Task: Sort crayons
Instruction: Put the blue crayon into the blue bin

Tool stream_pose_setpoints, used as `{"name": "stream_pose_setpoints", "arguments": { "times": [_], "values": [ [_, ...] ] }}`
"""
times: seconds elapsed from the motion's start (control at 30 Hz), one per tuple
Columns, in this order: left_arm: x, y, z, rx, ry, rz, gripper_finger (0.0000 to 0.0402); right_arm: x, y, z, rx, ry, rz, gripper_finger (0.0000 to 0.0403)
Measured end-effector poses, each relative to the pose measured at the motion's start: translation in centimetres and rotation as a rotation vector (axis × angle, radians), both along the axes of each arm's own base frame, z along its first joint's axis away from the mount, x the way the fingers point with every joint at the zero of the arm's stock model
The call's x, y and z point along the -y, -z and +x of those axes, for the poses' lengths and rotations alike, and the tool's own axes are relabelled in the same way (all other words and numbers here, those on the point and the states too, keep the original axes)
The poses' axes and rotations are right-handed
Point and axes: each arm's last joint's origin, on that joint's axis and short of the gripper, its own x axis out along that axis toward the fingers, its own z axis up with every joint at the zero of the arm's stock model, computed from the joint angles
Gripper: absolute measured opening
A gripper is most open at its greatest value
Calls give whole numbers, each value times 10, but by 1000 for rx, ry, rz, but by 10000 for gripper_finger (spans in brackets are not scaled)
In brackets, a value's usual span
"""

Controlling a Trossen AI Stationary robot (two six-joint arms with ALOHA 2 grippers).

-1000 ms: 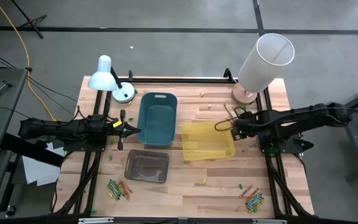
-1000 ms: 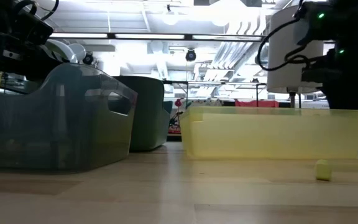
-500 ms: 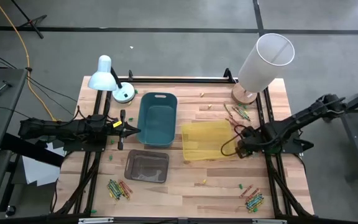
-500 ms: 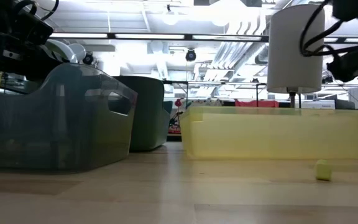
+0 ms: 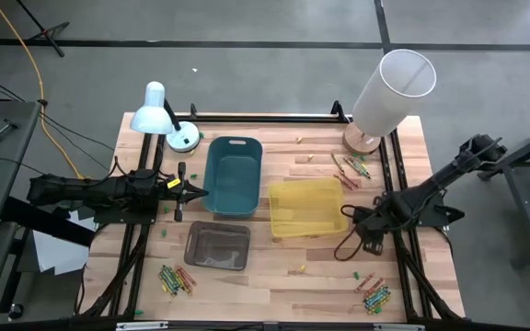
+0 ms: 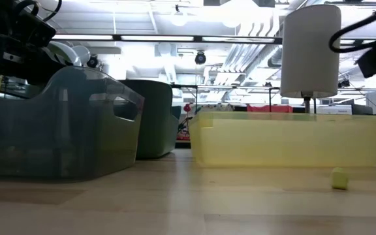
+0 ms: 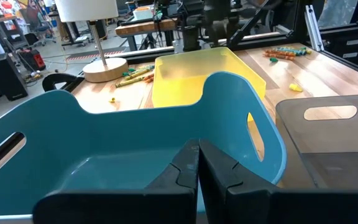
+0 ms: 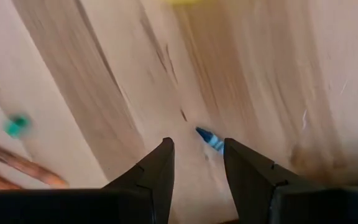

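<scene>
Crayons lie in three heaps: near left (image 5: 175, 279), near right (image 5: 373, 292), and far right by the lamp base (image 5: 350, 168). My right gripper (image 5: 362, 237) is open, low over the wood, just near of the yellow bin (image 5: 306, 207). In its wrist view (image 8: 196, 144) a single blue crayon (image 8: 211, 140) lies on the wood between the fingers, close to one of them; I cannot tell whether it touches. My left gripper (image 5: 197, 192) is shut and empty, beside the left wall of the blue bin (image 5: 233, 175); its wrist view (image 7: 197, 163) looks over that bin's rim.
A grey bin (image 5: 217, 245) stands near of the blue one. A small white desk lamp (image 5: 157, 112) is at the far left, and a tall white-shaded lamp (image 5: 389, 92) at the far right. Small green and yellow bits (image 5: 302, 268) dot the wood. Bare wood lies along the near edge.
My right gripper has gone from the yellow bin's right side toward the table's near edge, tipping to point down. In the low view that arm has drawn off to the picture's right. The bins have not moved.
</scene>
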Motion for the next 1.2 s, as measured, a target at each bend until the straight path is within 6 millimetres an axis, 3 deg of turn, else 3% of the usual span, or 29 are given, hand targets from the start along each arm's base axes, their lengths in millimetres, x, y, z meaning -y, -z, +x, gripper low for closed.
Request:
{"name": "stream_pose_setpoints", "arguments": {
  "times": [0.37,0.83,0.97,1.1,1.2],
  "values": [
    [0,0,0,0,0,0,1,-18,31,2,-185,-252,-126,134],
    [0,0,0,-1,0,0,1,-21,52,9,-269,-317,-202,130],
    [0,0,0,0,0,0,1,-22,52,10,-263,-317,-184,95],
    [0,0,0,0,0,0,1,-22,52,10,-254,-331,-192,25],
    [0,0,0,0,0,0,1,-22,52,11,-246,-307,-196,14]
  ]
}}
